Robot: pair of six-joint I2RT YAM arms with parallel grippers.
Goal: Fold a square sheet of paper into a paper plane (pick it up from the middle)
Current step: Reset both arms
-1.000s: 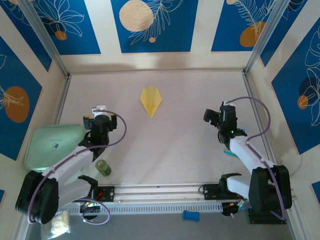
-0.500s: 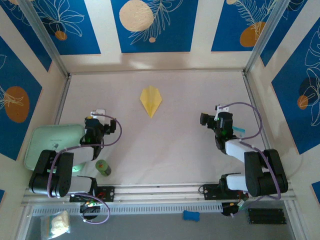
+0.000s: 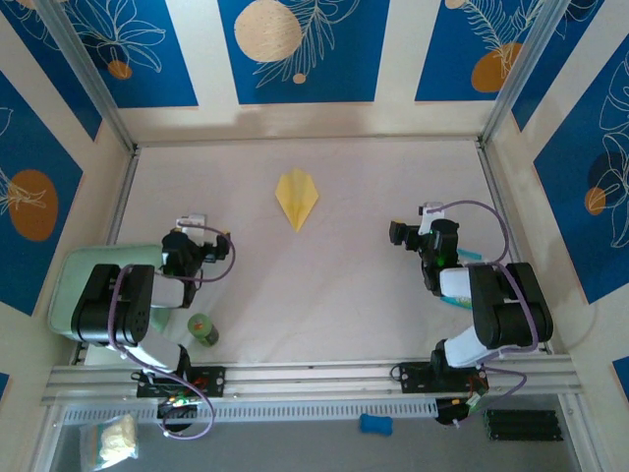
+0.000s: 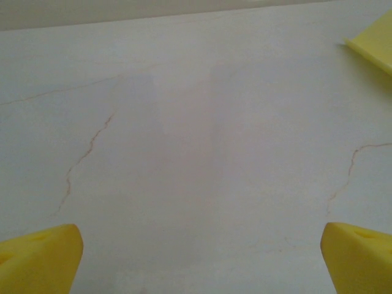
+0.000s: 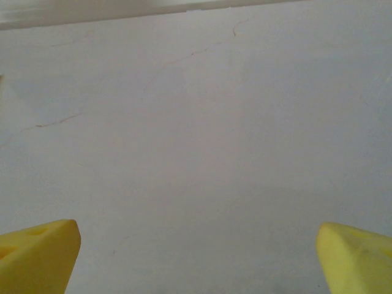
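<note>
I see the pale-yellow folded paper plane (image 3: 297, 197) on a cracked white tabletop (image 3: 344, 285), blue-patterned walls (image 3: 295, 59) beyond it; nearer than it, the left gripper (image 4: 197, 260) and right gripper (image 5: 196, 257) gape empty

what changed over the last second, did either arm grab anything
Both arms folded back toward their bases: the left arm and the right arm drew their elbows in, and their wrists sank slightly nearer the tabletop. Nothing was taken hold of or let go. The paper plane lies where it was, untouched.

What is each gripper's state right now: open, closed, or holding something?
Left gripper: open, jaws wide apart, holding nothing.
Right gripper: open, jaws wide apart, holding nothing.
</note>
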